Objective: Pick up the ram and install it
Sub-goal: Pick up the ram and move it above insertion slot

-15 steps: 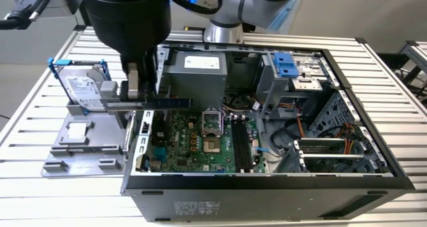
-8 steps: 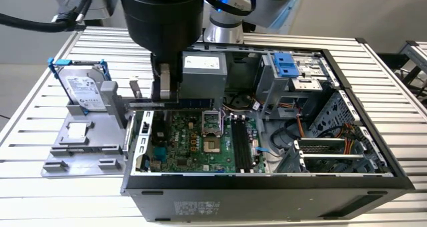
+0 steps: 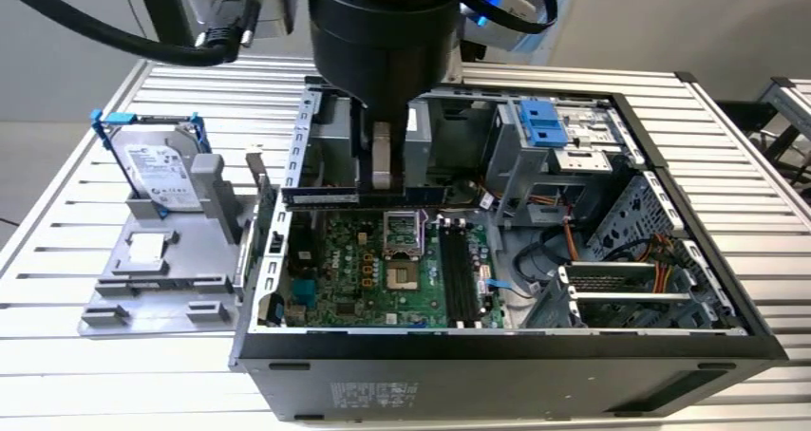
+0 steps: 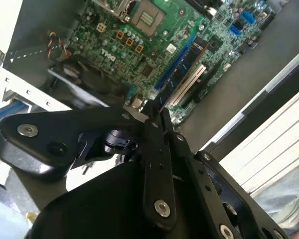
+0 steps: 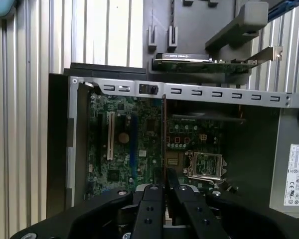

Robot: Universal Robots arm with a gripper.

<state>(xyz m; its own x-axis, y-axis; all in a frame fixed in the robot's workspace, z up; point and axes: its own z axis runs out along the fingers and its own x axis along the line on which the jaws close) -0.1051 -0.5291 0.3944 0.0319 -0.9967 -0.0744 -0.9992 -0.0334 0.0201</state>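
Ram (image 3: 323,197) hangs level above the motherboard (image 3: 355,270), clamped mid-length in the end effector (image 3: 383,184), with the black slots (image 3: 459,274) toward the exterior view's right. It looks light, stiff and fragile, best held by its flat faces.

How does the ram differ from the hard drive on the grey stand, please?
The ram is a thin dark stick, the hard drive a broad blue-framed silver slab. The gripper holds the ram above the motherboard; the hard drive stands in the grey stand outside the case.
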